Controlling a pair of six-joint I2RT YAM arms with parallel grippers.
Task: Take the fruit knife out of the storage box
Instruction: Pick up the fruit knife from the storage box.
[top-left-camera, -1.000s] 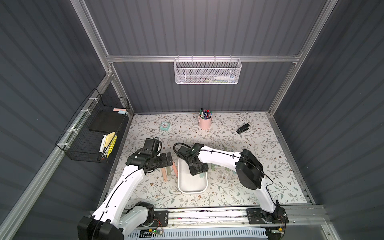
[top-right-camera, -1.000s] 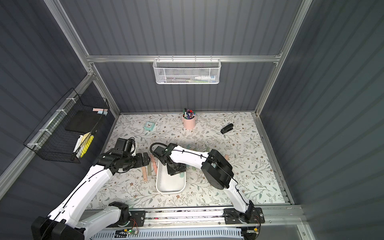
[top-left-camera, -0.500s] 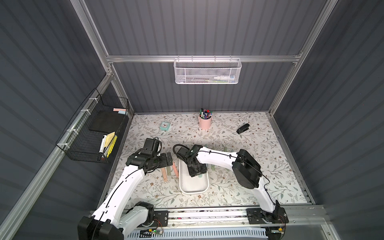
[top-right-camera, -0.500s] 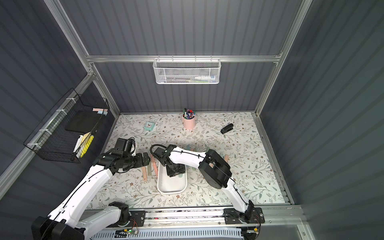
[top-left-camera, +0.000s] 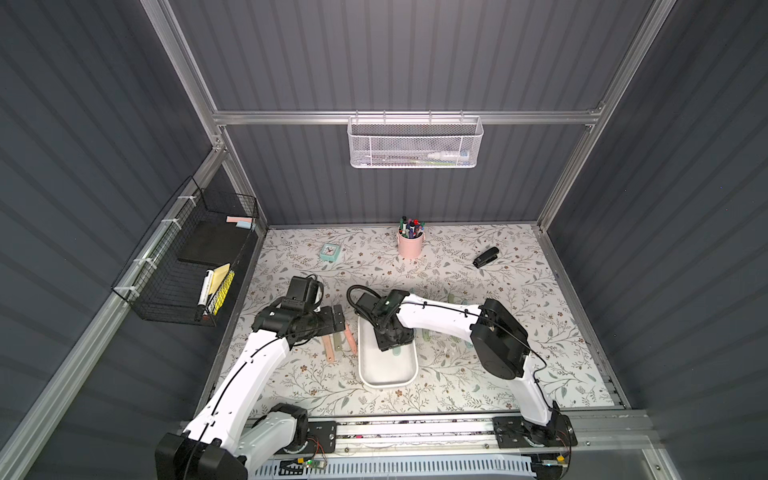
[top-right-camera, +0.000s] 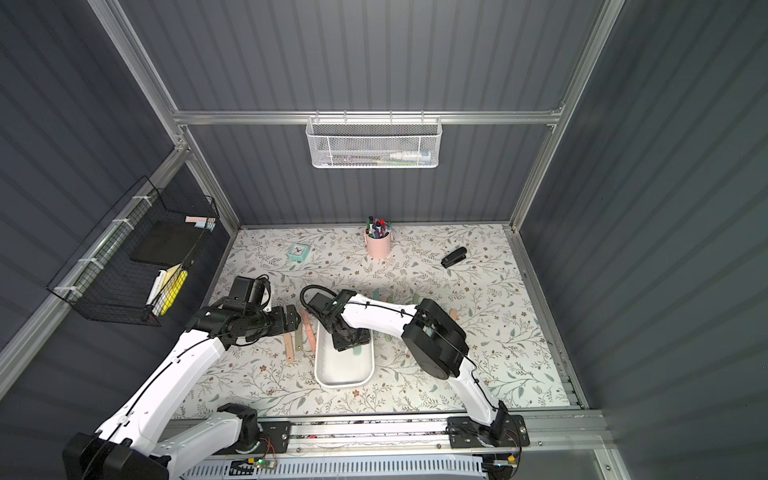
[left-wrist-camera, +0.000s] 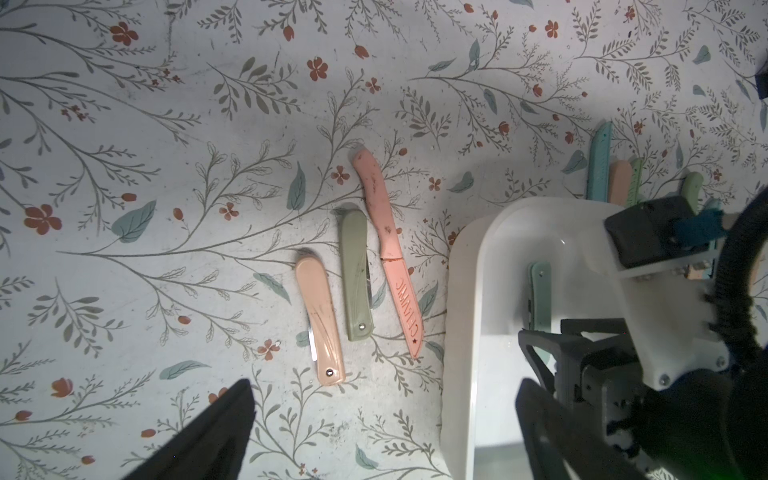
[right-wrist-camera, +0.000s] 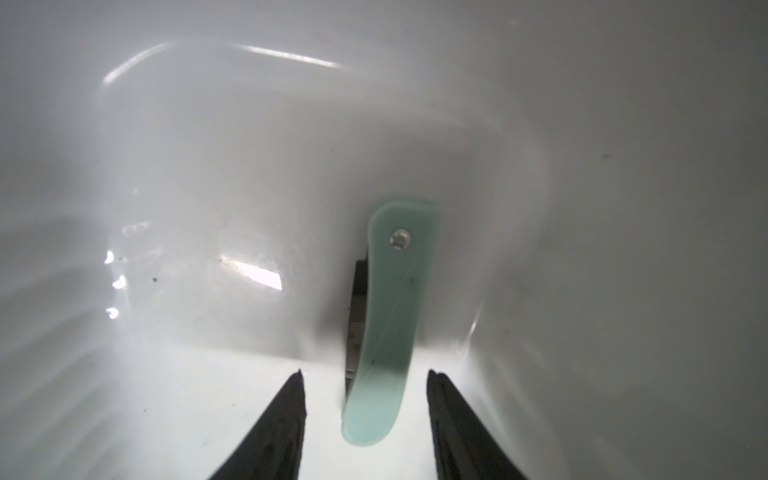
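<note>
Fruit knife (right-wrist-camera: 386, 332), pale green and folded, lies in the white storage box (right-wrist-camera: 187, 174) between the fingers of the right tool (right-wrist-camera: 365, 374), released, gaps either side.

My right gripper (right-wrist-camera: 365, 374) is down in the storage box (right-wrist-camera: 208, 166), jaws apart, a gap either side of the fruit knife (right-wrist-camera: 386, 324). End wall rises just ahead, one side wall close beside the knife, bare floor on its other side. Outside, three knives (left-wrist-camera: 353, 274) lie just beside the box under my left gripper (top-left-camera: 338, 320)
</note>
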